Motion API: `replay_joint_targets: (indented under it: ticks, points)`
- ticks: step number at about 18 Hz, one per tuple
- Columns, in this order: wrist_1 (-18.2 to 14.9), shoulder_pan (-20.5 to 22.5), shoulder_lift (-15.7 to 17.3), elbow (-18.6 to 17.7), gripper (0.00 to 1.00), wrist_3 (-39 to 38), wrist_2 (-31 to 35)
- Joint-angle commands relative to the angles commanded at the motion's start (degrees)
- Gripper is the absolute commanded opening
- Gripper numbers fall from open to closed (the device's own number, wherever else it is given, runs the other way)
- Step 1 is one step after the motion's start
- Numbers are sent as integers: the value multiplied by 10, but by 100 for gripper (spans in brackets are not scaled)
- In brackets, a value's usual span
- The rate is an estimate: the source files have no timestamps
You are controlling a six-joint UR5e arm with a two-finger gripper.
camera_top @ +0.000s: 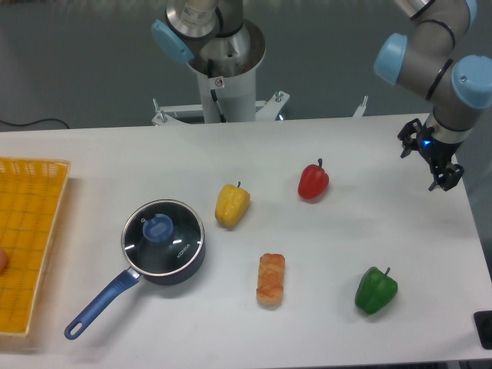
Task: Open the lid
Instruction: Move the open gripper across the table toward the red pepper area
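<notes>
The lid (163, 236) is a round glass disc with a metal rim and a blue knob (158, 228) at its centre. It lies flat on a dark blue saucepan (184, 270) at the front left of the table; the pan's long blue handle (98, 304) points toward the front left. My gripper (431, 164) hangs over the table's far right edge, well away from the pan. Its fingers stand apart with nothing between them.
A yellow pepper (231, 205) sits just right of the pan. A red pepper (313, 181), a piece of bread (270, 280) and a green pepper (376, 290) lie further right. A yellow basket (27, 231) stands at the left edge.
</notes>
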Motion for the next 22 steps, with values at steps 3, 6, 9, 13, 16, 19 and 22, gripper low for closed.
replay_joint_targets:
  ticks: [3, 6, 9, 13, 16, 19, 22]
  points:
    - [-1, 0, 1, 0, 100, 2, 1]
    - [0, -8, 6, -2, 100, 0, 1]
    - [0, -9, 8, -17, 100, 0, -17]
    - [22, -13, 23, -45, 100, -11, -30]
    - [18, -16, 30, -46, 100, -47, -32]
    - [15, -18, 53, -57, 100, -60, -35]
    - [9, -44, 78, -65, 100, -78, -34]
